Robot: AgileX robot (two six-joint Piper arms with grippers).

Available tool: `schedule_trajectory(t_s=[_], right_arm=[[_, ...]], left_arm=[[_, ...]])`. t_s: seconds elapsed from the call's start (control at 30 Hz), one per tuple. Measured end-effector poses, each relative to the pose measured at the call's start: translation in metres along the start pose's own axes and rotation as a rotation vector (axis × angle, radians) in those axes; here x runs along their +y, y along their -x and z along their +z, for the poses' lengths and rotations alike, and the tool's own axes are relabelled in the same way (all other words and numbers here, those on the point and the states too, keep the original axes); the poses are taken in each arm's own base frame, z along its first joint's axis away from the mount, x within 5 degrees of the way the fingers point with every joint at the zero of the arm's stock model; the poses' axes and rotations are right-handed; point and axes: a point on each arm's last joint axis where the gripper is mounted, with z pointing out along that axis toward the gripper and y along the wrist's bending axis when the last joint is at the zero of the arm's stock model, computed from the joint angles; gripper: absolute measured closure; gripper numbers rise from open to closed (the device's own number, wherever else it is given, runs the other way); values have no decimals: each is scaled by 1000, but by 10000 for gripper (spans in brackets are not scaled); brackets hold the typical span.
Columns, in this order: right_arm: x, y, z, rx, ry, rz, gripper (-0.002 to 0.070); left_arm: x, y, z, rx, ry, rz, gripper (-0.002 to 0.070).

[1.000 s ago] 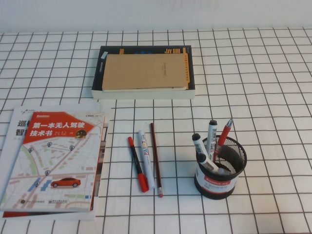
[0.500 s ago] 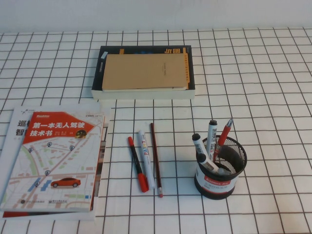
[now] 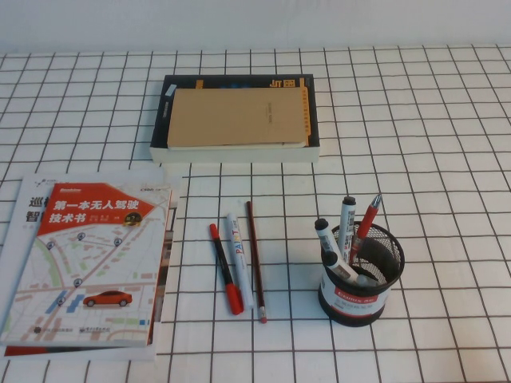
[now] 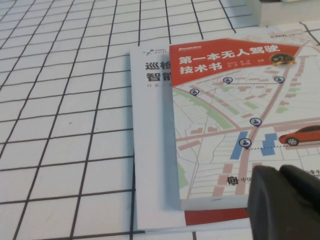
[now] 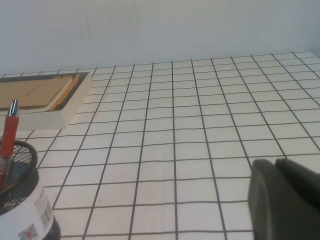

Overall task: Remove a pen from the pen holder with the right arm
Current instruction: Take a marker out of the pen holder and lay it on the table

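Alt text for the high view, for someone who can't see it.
A black mesh pen holder with four pens stands on a white gridded table; two pens and a pencil lie to its left, books farther left. Neither gripper shows here: the left gripper hangs over the books, the right gripper by the holder.

Left gripper: seen from its own wrist camera only, poised low over the near left part of the table, its two dark fingers pressed together with just a thin seam between them, gripping nothing. Right gripper: likewise seen from its wrist camera only, held above the near right part of the table, fingers closed flush and empty. Neither gripper touches anything.
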Motion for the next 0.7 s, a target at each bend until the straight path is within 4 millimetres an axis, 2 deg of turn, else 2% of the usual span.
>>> schedule_trajectory(t_s=[0.17, 0.43, 0.7], right_arm=[[2, -3, 0, 28, 20, -81, 692], [6, -15, -2, 164, 77, -123, 692], [6, -17, -2, 179, 81, -141, 692]], left_arm=[[0, 0, 0, 0, 0, 0, 679], [0, 0, 0, 0, 0, 0, 679], [0, 0, 0, 0, 0, 0, 679]])
